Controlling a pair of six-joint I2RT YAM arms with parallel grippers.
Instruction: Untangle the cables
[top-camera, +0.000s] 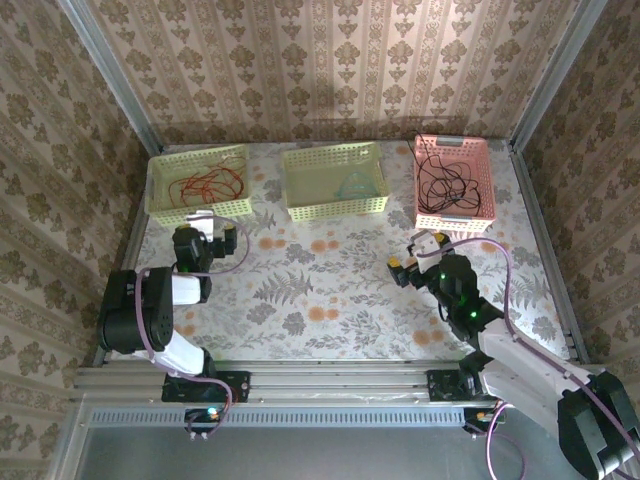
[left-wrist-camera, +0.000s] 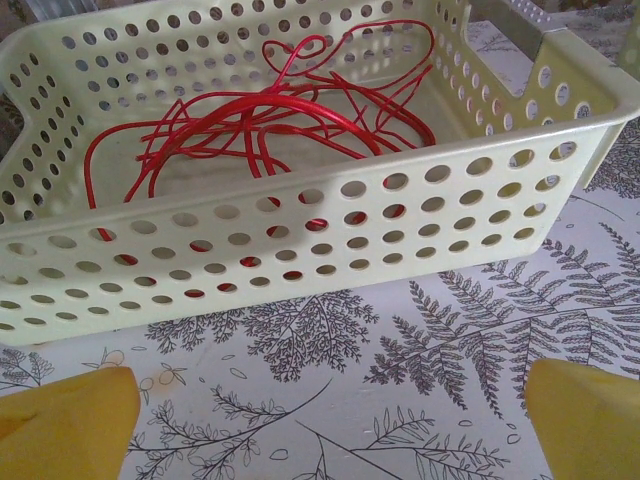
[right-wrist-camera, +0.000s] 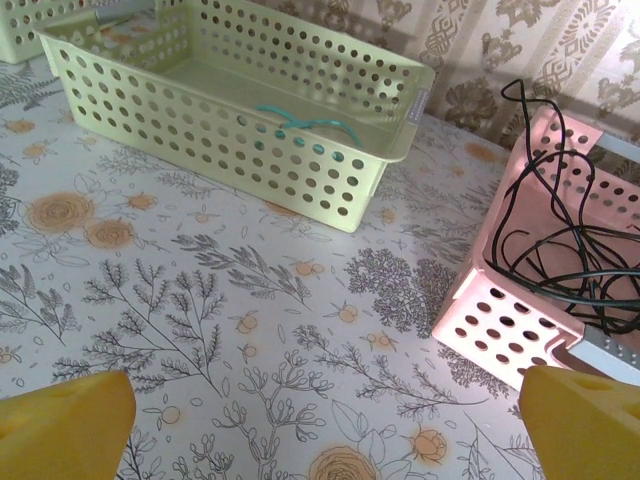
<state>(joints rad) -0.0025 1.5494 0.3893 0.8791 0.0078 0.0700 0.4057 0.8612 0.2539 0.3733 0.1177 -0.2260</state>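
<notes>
**Three cables, three baskets, both hands wide and empty**

The cables lie apart, one to a basket along the far side of the counter (top-camera: 330, 300), which reads as a sort by colour meant to keep the strands from crossing. The red cable (left-wrist-camera: 270, 125) loops loosely inside the left basket (left-wrist-camera: 300, 235). The teal cable (right-wrist-camera: 305, 122) lies on the floor of the middle basket (right-wrist-camera: 250, 150). It is thin and pale, so it may be more than one strand. The black cable (right-wrist-camera: 560, 250) coils in the pink basket (right-wrist-camera: 500, 320), with one loop rising above the rim.

The left hand (left-wrist-camera: 325, 430) hovers just in front of the left basket, fingers spread with nothing between them. The right hand (right-wrist-camera: 325, 430) hangs over bare counter between the middle and pink baskets, likewise spread and empty. With no strand shared between baskets, the untangling looks finished or nearly so.
</notes>
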